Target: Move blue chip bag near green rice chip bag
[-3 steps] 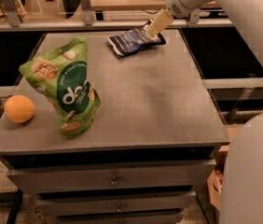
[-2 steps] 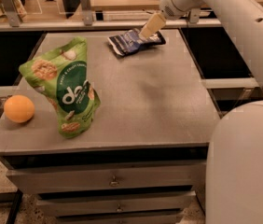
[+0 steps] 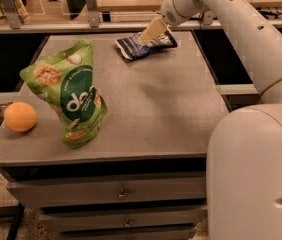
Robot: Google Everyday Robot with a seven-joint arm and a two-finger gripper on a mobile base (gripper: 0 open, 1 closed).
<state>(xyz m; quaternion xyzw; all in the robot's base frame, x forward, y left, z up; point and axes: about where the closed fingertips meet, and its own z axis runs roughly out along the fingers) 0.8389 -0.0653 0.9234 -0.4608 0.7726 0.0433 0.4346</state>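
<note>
The blue chip bag [image 3: 132, 47] lies flat at the far middle of the grey table [image 3: 151, 109]; it is dark navy with white lettering. My gripper [image 3: 145, 37] reaches down from the white arm at the upper right, and its tip is over the middle of the blue bag, well above its surface. The green rice chip bag [image 3: 71, 96] stands upright near the front left of the table, well apart from the blue bag.
An orange ball-like fruit [image 3: 20, 116] sits at the table's left front edge, beside the green bag. My white arm and body [image 3: 253, 169] fill the right side. A counter with railing posts [image 3: 92, 6] runs behind the table. Drawers sit below the tabletop.
My gripper has moved left and slightly down, from the blue bag's right end to over its middle. The blue bag, green bag and orange have not moved.
</note>
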